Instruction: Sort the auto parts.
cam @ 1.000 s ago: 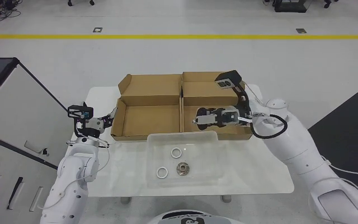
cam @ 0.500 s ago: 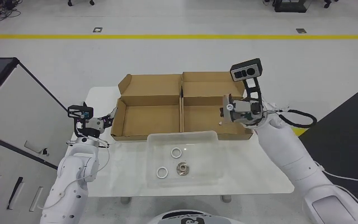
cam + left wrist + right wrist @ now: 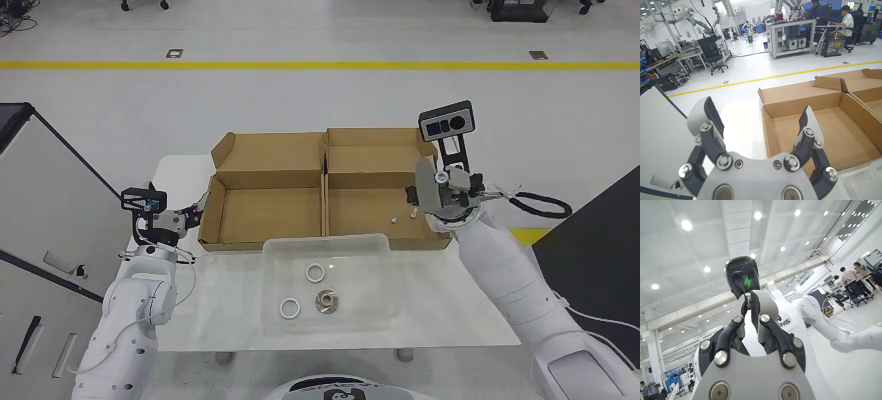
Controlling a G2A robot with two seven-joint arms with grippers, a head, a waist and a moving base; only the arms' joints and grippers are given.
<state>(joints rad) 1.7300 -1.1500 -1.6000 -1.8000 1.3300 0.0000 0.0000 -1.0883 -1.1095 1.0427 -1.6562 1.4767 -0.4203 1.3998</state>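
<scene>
A small silvery bolt (image 3: 748, 299) with a ribbed shaft is pinched in the right tool (image 3: 749, 295); the left tool (image 3: 757, 103) is spread open.

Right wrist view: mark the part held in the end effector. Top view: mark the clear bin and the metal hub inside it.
threaded metal part (image 3: 748, 297), right wrist view, on its threaded shank.
clear bin (image 3: 366, 286), top view, on bare floor.
metal hub (image 3: 326, 299), top view, on its centre.

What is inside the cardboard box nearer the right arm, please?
On the floor of the box lie small pale parts. The right arm covers its outer end, so anything there is hidden.
</scene>
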